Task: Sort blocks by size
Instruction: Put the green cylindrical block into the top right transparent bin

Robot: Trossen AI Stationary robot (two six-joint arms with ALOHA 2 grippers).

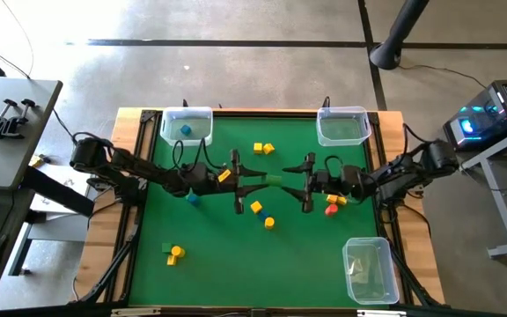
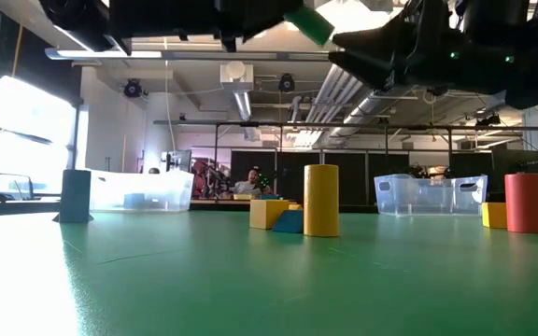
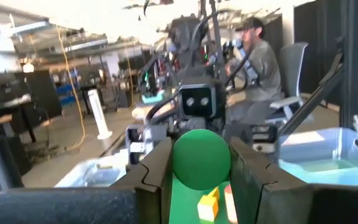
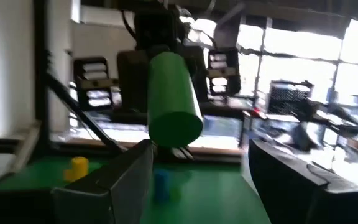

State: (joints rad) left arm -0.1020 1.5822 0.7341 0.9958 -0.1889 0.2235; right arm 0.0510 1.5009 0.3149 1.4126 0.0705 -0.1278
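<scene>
- Over the middle of the green table (image 1: 236,264), the left gripper (image 1: 269,181) pinches a green cylinder block (image 1: 274,180) up in the air.
- Facing it, the right gripper (image 1: 287,187) has its fingers spread wide, just beside the cylinder's free end.
- Down on the mat, yellow blocks (image 1: 263,148) sit farther back, and a red block (image 1: 330,210) lies under the right arm.
- Clear bins (image 1: 186,126) sit at the far corners.
</scene>
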